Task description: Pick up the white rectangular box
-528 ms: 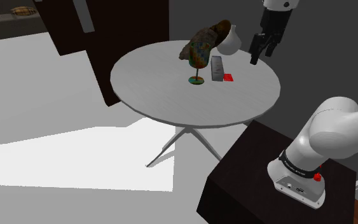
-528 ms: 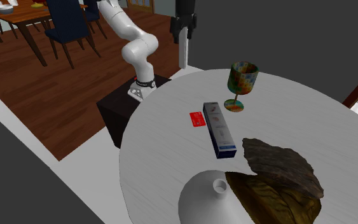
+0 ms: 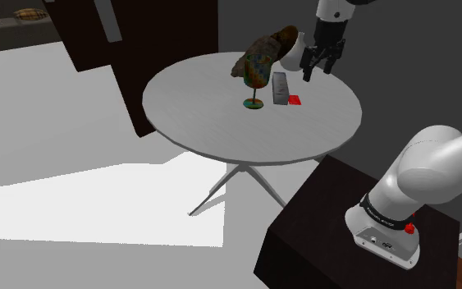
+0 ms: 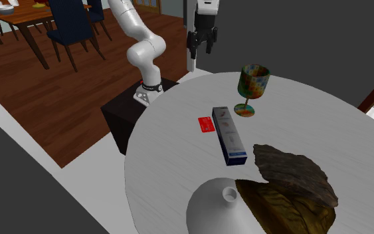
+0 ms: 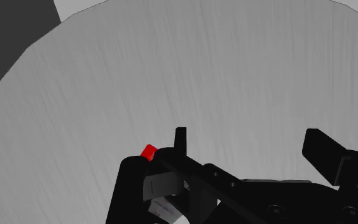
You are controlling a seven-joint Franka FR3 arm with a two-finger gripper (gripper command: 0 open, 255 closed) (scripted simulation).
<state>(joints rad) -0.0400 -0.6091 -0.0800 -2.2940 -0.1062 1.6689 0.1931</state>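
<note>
Approach step. Gripper [image 3: 317, 66] hovers over round table [image 3: 212, 123], fingers spread wide, nothing betw. them. White box [image 4: 228, 134] lies flat on tabletop, just beside red card [image 4: 206, 124], betw. goblet [image 4: 252, 83] and white vase [image 4: 222, 206]. Best bet: centre over box's middle, turn wrist so fingers straddle narrow width, drop straight, close w/o nudging card. Mind goblet & vase nearby, prob. tight.

In the second exterior view, the box [image 4: 228, 135] lies on the worktop [image 4: 325, 126]. The card [image 4: 206, 124] lies just beside it at 10 o'clock. The goblet [image 4: 252, 86] stands at 1, the rock [image 4: 291, 174] sits at 4 and the vase [image 4: 212, 209] at 6. The gripper [image 4: 202, 46] hangs at 11, well apart.
</note>
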